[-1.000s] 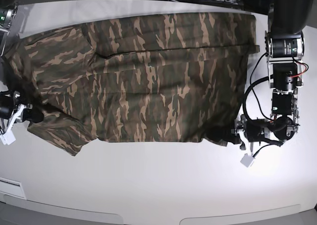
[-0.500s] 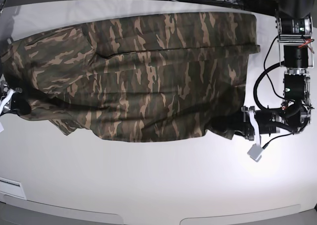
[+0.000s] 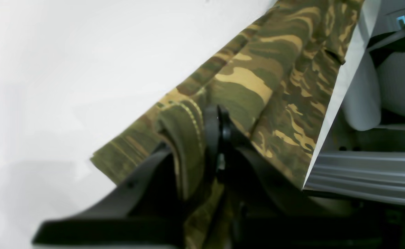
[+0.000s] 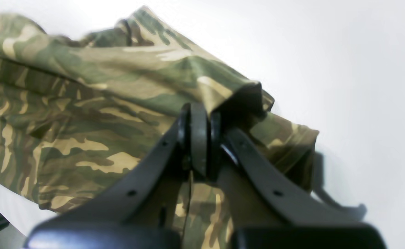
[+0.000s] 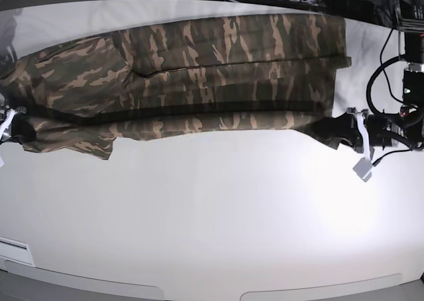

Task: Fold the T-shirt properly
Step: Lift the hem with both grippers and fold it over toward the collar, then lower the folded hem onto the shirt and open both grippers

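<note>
Clenching a stitched hem of the T-shirt (image 3: 257, 90) between nearly closed jaws: left gripper (image 3: 216, 138), with a thick roll of green cloth bulging between the black fingers (image 3: 143, 173) in the left wrist view. Pinching a bunched corner of the same camouflage cloth at the opposite end: right gripper (image 4: 202, 138), jaws pressed together on a raised peak of fabric, the sleeve area sagging beneath and beside it in the right wrist view. Holding the near edge of the T-shirt (image 5: 199, 69) taut between the two ends in the base view, left gripper (image 5: 341, 130) at that view's right and right gripper (image 5: 13, 125) at its far left edge, only partly visible. Lying stretched lengthwise across the far half of the white table (image 5: 212, 215), the shirt's near edge lifted and doubled toward the far edge, a dark shadowed fold line running along the middle of the cloth, a short sleeve spreading out at the view's left. On the left arm at the right: black cables (image 5: 381, 82) and a small light-grey plate fixed to the gripper well above the tabletop. Showing beyond the table's far edge: dark equipment and wiring, too blurred to name.
</note>
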`<state>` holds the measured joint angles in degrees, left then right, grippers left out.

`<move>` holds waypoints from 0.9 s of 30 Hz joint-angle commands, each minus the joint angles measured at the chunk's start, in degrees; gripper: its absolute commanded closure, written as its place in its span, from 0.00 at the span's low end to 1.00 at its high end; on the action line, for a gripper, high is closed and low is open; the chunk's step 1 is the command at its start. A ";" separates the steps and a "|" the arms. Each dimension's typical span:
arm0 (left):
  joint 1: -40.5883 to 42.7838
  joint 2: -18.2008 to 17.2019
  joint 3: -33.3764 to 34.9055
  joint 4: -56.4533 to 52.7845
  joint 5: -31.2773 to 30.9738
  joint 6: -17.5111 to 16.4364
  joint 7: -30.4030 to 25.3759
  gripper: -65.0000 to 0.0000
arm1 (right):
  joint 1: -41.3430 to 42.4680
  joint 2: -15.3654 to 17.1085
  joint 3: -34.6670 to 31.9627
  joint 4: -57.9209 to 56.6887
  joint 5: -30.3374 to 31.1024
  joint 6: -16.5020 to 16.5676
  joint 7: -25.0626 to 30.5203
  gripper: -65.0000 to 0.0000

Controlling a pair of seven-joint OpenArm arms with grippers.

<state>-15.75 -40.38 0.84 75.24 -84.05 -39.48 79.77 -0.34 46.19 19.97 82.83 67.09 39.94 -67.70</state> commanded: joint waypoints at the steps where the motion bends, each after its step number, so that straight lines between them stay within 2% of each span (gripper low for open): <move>1: -1.27 -1.79 -0.48 0.96 -0.95 -0.52 0.23 1.00 | 0.81 2.19 0.66 0.66 0.26 0.06 1.01 1.00; 6: -1.22 -2.80 -0.48 2.47 -0.95 -0.52 0.23 1.00 | 0.81 2.73 0.66 0.66 1.16 0.06 0.39 1.00; 10: -0.66 -2.34 -0.48 6.62 -0.95 -0.09 0.23 1.00 | -0.20 2.67 0.66 0.68 8.39 0.06 -5.38 1.00; 20: 7.80 -2.73 -0.48 15.89 -0.95 -0.52 0.23 1.00 | -6.05 2.62 0.66 0.68 7.56 0.06 -8.63 1.00; 24: 7.91 -4.50 -0.48 15.89 -0.95 -0.52 0.23 1.00 | -6.62 4.81 0.66 0.72 8.22 0.06 -9.55 1.00; 27: 7.91 -6.29 -0.48 15.89 -0.95 -0.52 0.23 1.00 | -6.64 6.99 0.66 0.72 11.23 0.06 -10.21 1.00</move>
<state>-6.85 -45.41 0.95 90.35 -83.88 -39.48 79.75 -7.70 51.40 19.92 82.87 78.06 39.92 -77.87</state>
